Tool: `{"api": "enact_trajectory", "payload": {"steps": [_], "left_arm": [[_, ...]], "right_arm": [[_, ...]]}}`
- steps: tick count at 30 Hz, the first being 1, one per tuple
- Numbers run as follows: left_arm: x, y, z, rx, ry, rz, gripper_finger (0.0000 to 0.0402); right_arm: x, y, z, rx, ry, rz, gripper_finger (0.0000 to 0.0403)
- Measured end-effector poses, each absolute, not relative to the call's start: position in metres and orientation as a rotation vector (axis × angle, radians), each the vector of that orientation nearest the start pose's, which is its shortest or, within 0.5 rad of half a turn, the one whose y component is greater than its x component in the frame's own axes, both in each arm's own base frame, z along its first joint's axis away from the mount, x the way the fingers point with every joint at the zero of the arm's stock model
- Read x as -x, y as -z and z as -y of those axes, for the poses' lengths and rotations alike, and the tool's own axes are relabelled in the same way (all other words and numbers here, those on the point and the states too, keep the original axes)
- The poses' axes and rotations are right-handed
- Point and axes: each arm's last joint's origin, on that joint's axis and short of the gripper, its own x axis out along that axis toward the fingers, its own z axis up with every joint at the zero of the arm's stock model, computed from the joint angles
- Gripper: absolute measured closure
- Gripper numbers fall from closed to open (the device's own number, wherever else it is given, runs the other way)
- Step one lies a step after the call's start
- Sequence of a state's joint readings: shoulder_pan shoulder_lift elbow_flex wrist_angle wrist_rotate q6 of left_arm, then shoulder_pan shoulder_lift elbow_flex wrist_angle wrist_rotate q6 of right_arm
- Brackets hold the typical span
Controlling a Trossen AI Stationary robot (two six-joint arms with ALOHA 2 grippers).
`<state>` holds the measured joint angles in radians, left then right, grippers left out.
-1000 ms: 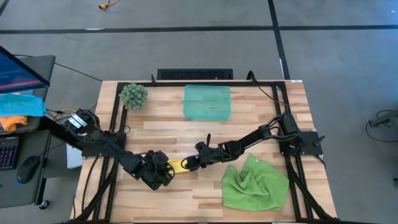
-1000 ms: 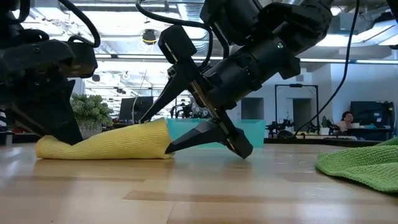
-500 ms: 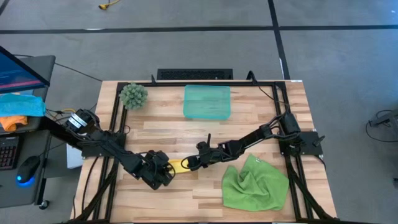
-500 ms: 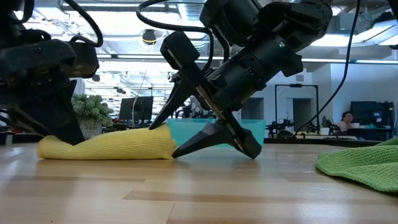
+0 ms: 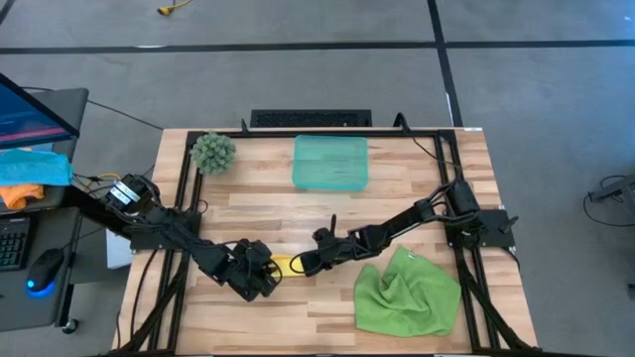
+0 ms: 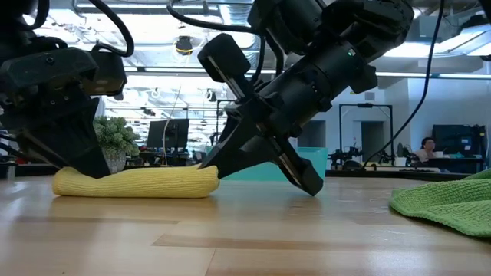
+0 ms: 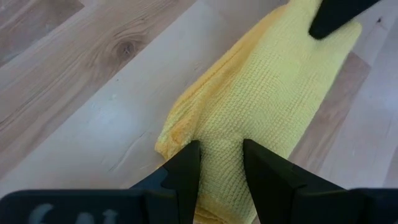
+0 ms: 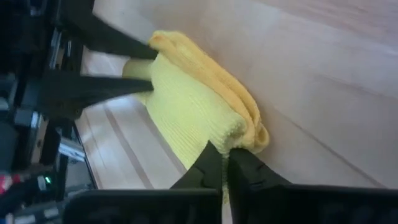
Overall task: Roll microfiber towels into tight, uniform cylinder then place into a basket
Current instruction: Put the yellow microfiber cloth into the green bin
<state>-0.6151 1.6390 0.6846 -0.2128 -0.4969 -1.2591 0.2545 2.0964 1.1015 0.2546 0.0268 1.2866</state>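
Note:
The yellow microfiber towel (image 5: 283, 265) lies rolled into a short roll on the wooden table (image 5: 258, 208), between my two grippers. My left gripper (image 7: 221, 165) is shut on its left end, and my right gripper (image 8: 227, 163) is shut on its right end (image 6: 205, 175). The light green towel (image 5: 407, 293) lies crumpled at the near right, untouched. The teal basket (image 5: 330, 162) stands at the far middle of the table. My left gripper pinches the roll's left end (image 7: 219, 146) between its two fingers, which slant down from the table's left and stand across the roll. That end rests on the table. My right gripper pinches the roll's right end at its lower edge (image 8: 244, 138) between nearly closed fingers (image 8: 208, 163). They slant down from the table's right. The roll lies level on the table.
A green potted plant sits at the far left corner. Black frame rails (image 5: 184, 188) run along the table's sides. Bare wood lies between the roll and the basket. A person (image 6: 426, 148) sits far off in the room.
My right gripper has shut on the roll's right end, its wide-open fingers closing together. That end, which stood taller, has been pressed flatter, so the roll now lies lower and level.

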Motion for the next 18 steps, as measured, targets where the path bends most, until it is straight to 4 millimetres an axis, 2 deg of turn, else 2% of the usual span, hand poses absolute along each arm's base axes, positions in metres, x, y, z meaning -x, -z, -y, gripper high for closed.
{"api": "enact_trajectory", "payload": {"steps": [8, 13, 18], "left_arm": [[-0.228, -0.116, 0.136, 0.501, -0.476, -0.891, 0.0271], [-0.230, -0.116, 0.132, 0.484, -0.480, -0.913, 0.0232], [-0.231, -0.116, 0.127, 0.542, -0.502, -0.933, 0.0196]], "right_arm": [[-0.393, -0.094, -0.107, -1.087, 0.265, -0.769, 0.0377], [-0.392, -0.094, -0.110, -1.066, 0.260, -0.767, 0.0391], [-0.392, -0.094, -0.111, -1.057, 0.267, -0.761, 0.0382]]}}
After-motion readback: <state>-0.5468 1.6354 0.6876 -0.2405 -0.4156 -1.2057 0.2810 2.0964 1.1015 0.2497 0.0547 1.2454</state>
